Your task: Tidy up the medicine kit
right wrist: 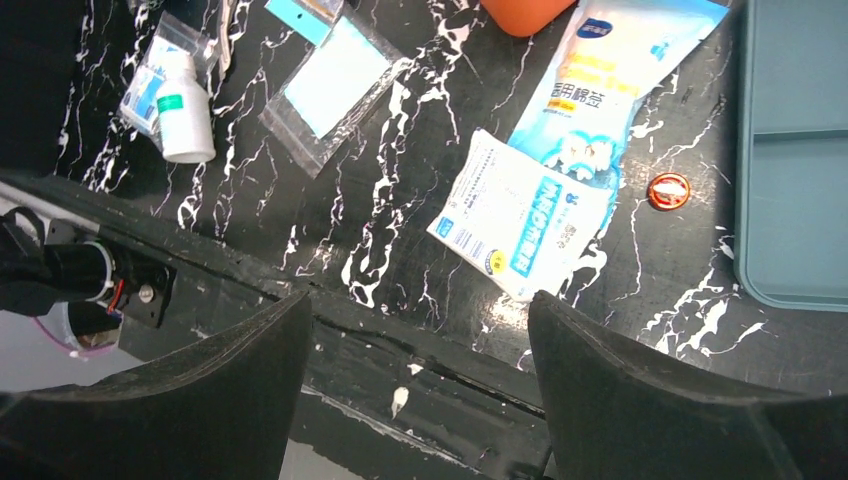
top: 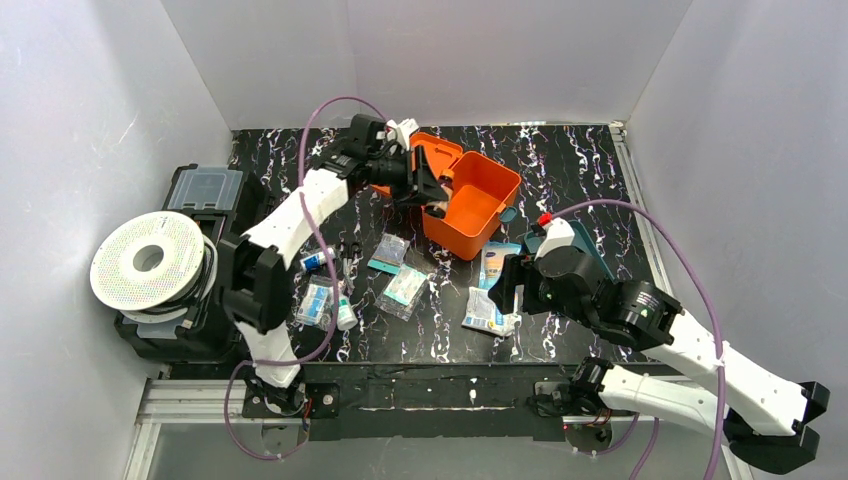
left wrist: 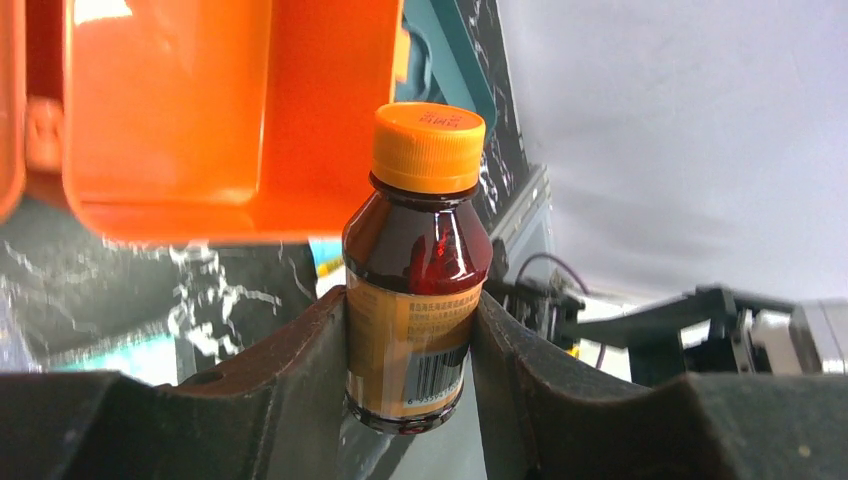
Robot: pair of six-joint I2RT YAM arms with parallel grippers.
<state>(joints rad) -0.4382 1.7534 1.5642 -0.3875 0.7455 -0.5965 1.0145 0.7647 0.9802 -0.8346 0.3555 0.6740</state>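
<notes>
Item 1: medicine kit [top: 472, 203]. Orange box, lid thrown open, standing toward the far middle of the black marbled table [top: 580, 170]. In the left wrist view we see its empty orange hollow [left wrist: 170, 110] above and to the left of the held bottle.

Item 2: left gripper [top: 425, 190]. Poised at the kit's left rim, clenched on a brown bottle [left wrist: 415, 260] with an orange cap [left wrist: 428, 147], held upright by its labelled lower half. We cannot tell whether the bottle touches the kit.

Item 3: right gripper [right wrist: 418, 310]. Spread wide, holding nothing, hovering over the near table edge, nearer than the kit and to its right.

Item 4: loose stock beneath the right gripper. White packet [right wrist: 520, 215] overlapping a blue-and-white pouch [right wrist: 620, 70]; red disc [right wrist: 668, 190] beside them; teal tray [right wrist: 795, 150] at the right; white bottle [right wrist: 185, 110] and clear bag [right wrist: 335, 85] at the left.
</notes>
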